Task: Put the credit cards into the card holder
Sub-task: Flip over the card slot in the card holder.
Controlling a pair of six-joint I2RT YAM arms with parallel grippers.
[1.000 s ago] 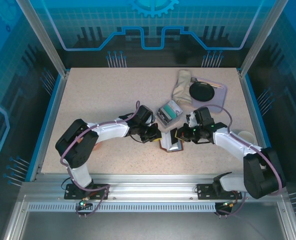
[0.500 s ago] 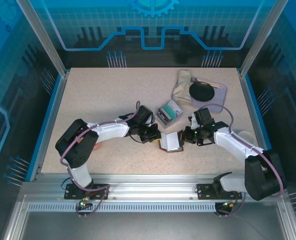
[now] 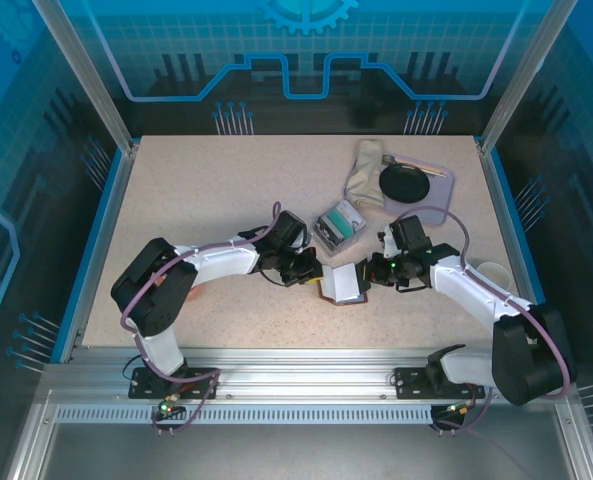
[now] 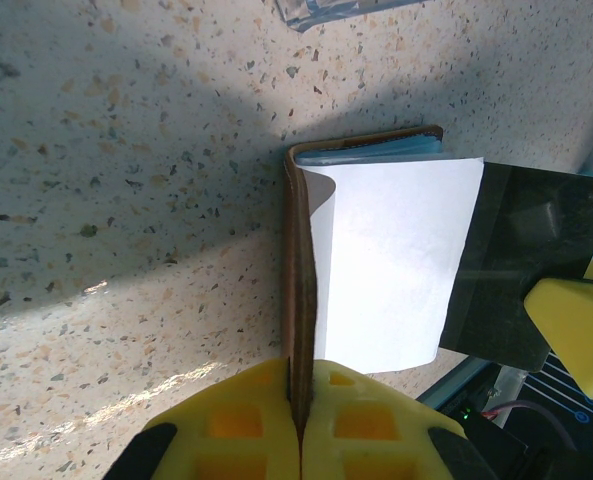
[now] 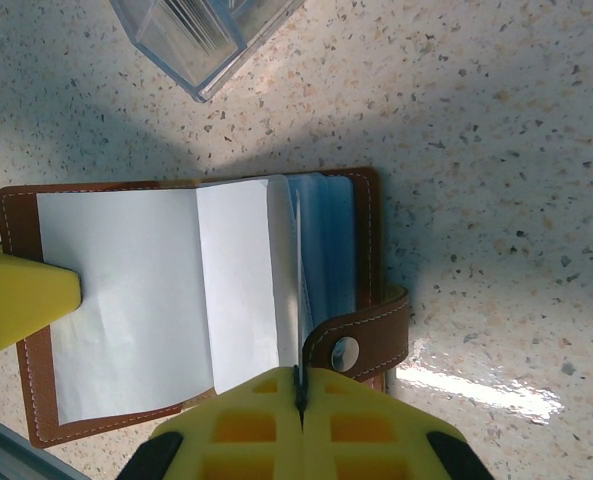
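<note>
Brown leather lies spread on the speckled table. The card holder sits open near the front centre, between the two arms. A second ago it already looked open from above. Since then the right arm has drawn back a little toward its own side, and more of the pale leaf shows.

The left end effector is pinched closed on the edge of the brown cover. The right end effector is clamped just as tightly on a thin inner edge beside the snap tab, where the teal-grey pockets fan out. We cannot tell whether it holds the pale leaf itself or one of the pocket sheets.

The credit cards are apart from all this. They show teal-green inside the clear tray, which stands just behind the holder, and neither end effector carries one.

We judge that the opening step is about finished and the loading has not begun. With the holder pulled flat, the pockets are exposed, which the task needs. But both end effectors are busy keeping it open, so one has to let go before it can fetch a card. The likely trouble is the cover springing shut once that grip is released.
</note>
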